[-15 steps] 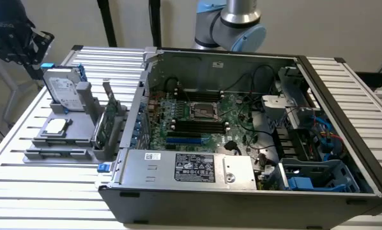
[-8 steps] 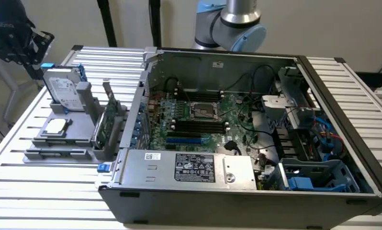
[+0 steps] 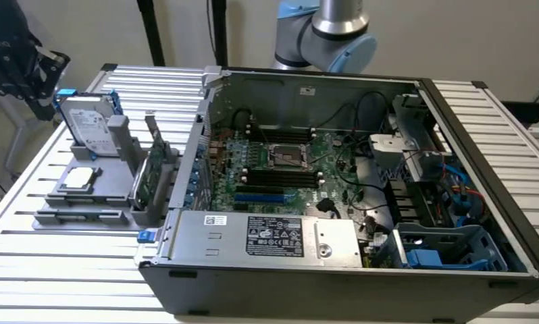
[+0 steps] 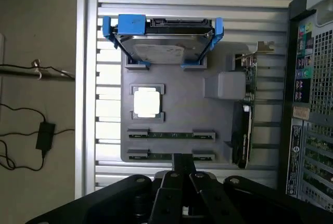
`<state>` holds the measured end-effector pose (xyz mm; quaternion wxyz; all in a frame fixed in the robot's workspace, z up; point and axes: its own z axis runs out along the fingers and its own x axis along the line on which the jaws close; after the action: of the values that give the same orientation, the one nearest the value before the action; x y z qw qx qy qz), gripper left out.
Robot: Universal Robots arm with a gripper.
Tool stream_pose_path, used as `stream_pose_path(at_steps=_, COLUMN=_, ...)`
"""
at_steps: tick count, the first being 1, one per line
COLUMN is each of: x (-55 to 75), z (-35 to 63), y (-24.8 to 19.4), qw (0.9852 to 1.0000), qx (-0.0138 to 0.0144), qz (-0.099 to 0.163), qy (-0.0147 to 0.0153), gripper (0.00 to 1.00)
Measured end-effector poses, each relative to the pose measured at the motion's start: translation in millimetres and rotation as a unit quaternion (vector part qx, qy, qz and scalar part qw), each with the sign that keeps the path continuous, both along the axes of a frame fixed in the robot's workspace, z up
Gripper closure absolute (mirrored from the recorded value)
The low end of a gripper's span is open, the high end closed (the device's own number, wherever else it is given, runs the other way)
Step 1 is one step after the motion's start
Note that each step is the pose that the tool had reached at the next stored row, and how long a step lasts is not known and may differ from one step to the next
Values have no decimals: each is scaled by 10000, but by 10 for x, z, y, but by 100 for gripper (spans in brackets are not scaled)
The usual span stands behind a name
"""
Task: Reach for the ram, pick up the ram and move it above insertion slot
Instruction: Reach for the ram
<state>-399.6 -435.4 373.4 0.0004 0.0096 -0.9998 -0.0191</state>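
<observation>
- The gripper [image 4: 183,162], jaws pressed shut and apparently empty, hovered over the gray holder [image 4: 208,115].
- The ram [image 4: 158,156] sat edge-up in the holder's outermost clip slot, just under the gripper's tip. A second stick [image 4: 171,135] sat one slot inward, both seemingly racked for pinching from above.

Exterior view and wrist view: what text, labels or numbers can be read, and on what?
Nothing is legible.
Black label on the power supply: too small to read.
White sticker beside it: too small.
Hard drive label: blurred.
Case rear stickers: blurred.
</observation>
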Motion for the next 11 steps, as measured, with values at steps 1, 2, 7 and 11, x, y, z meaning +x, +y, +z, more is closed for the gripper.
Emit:
stream_pose_path(at_steps=1, x=0, z=-1, y=-45, qw=10000, qx=0, qz=0, qy=0, gripper=89)
stream_pose_path(at_steps=2, x=0, z=-5, y=-92, qw=10000, qx=0, qz=0, qy=0, gripper=89)
stream_pose_path(at_steps=7, x=24, z=-45, y=-234, qw=10000, qx=1, qz=10, qy=-1, gripper=89)
stream_pose_path(at_steps=11, x=86, z=-91, y=-259, qw=10000, qx=0, qz=50, qy=0, gripper=89)
